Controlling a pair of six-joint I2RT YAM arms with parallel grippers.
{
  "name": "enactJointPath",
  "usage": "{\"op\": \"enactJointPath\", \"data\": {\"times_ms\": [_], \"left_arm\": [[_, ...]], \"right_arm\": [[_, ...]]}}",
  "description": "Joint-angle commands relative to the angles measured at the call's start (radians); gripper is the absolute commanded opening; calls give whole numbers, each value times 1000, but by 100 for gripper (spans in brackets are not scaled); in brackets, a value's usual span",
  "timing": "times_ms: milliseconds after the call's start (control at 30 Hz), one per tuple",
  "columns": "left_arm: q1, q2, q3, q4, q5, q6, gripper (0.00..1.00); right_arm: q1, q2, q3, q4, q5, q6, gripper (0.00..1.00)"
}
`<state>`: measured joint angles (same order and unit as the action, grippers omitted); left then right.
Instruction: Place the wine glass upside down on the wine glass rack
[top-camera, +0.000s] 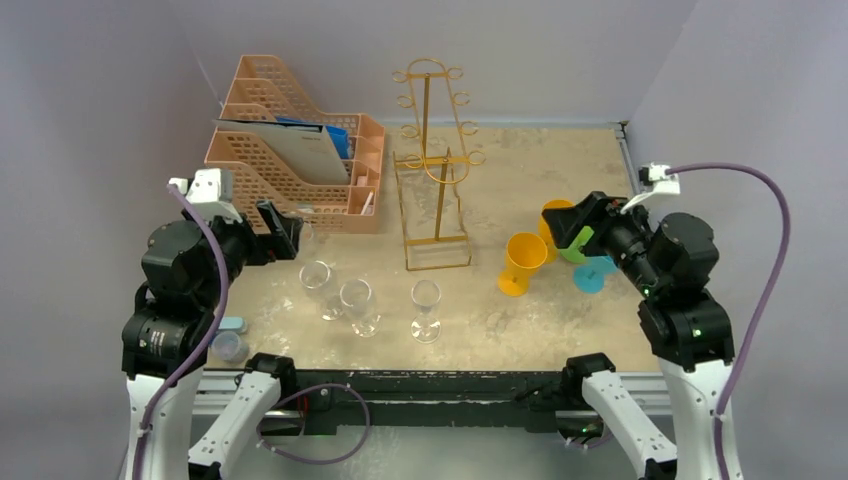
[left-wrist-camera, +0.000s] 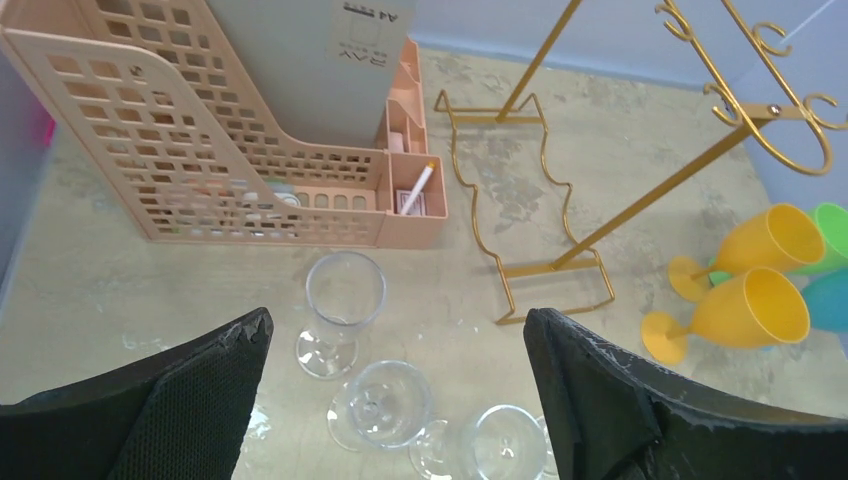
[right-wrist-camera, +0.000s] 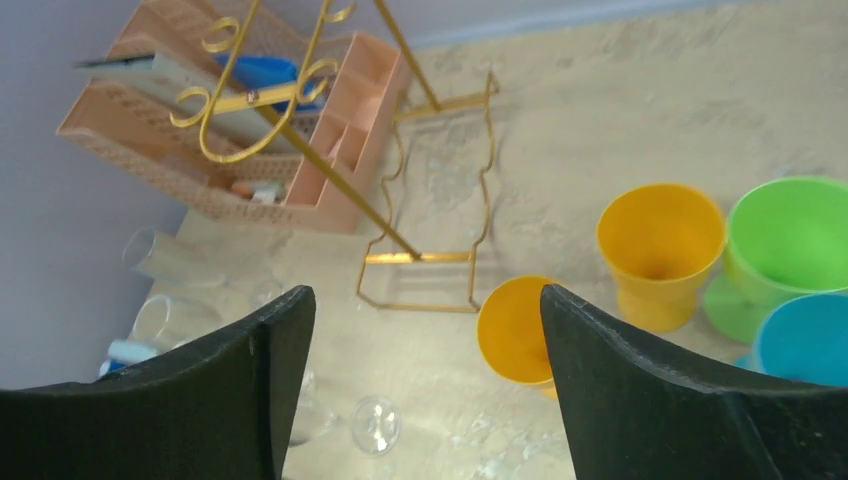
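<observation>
desk (top-camera: 560, 170): crowded w/ things. Risk: an arm sweeping low btw the items bumps sth on its way.
peach file organizer (top-camera: 262, 165): back left, just beside the rack's left side. Risk: the left arm's elbow or wrist clips it while reaching for the hooks.
wine glass rack (top-camera: 437, 160): upright, mid-desk toward the back; thin gold wire, hooks bare, no glass on it yet. Risk: tall and prob. light, so a sideways push w/ a stem could tip or slide it. A stem that misses the ring slot means a dropped glass.
plastic goblets (top-camera: 523, 262): yellow, green and blue, right of the rack, close to the right gripper. Risk: wrong pick, as these are not the clear glass.
wine glasses (top-camera: 358, 303): four clear ones, upright, in a loose row in front of the rack near the desk's near edge; two at left stand near each other. Risk: closing on one knocks its neighbour. Smooth glass may slip when flipped bowl-down.
left gripper (top-camera: 283, 232): jaws wide apart, empty, touching nothing; hovers just behind the leftmost glass.
right gripper (top-camera: 572, 232): jaws wide apart, empty; hangs over the goblets, no contact seen.
</observation>
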<state>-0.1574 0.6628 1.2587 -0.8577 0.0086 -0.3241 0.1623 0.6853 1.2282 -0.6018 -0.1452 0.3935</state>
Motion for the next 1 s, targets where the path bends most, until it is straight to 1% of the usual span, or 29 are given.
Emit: {"op": "enactJointPath", "data": {"times_ms": [0, 100, 167, 300, 367, 467, 633, 733, 867, 967], "left_arm": [[4, -29, -36, 33, 88, -19, 96], [5, -38, -67, 75, 144, -5, 96], [4, -40, -81, 108, 174, 0, 96], [4, -37, -119, 181, 243, -6, 95], [4, -33, -134, 193, 232, -28, 94], [4, -24, -152, 195, 204, -61, 94], [4, 0, -151, 171, 242, -71, 94], [4, 3, -148, 158, 242, -86, 94], [4, -12, -156, 148, 198, -121, 94], [4, -23, -165, 146, 189, -132, 93]], "right_arm": [[-6, 63, -50, -37, -175, 33, 86], [-6, 159, -38, -120, -266, 69, 84], [-6, 207, -53, -119, -324, 110, 79], [20, 226, -94, -73, -337, 192, 78], [67, 225, -100, -61, -296, 208, 78], [164, 252, -85, -94, -204, 208, 77], [303, 321, -66, -95, -128, 219, 72], [391, 359, -46, -83, -81, 222, 72], [508, 403, -40, -49, -51, 233, 72], [605, 434, -27, -44, 8, 245, 73]]}}
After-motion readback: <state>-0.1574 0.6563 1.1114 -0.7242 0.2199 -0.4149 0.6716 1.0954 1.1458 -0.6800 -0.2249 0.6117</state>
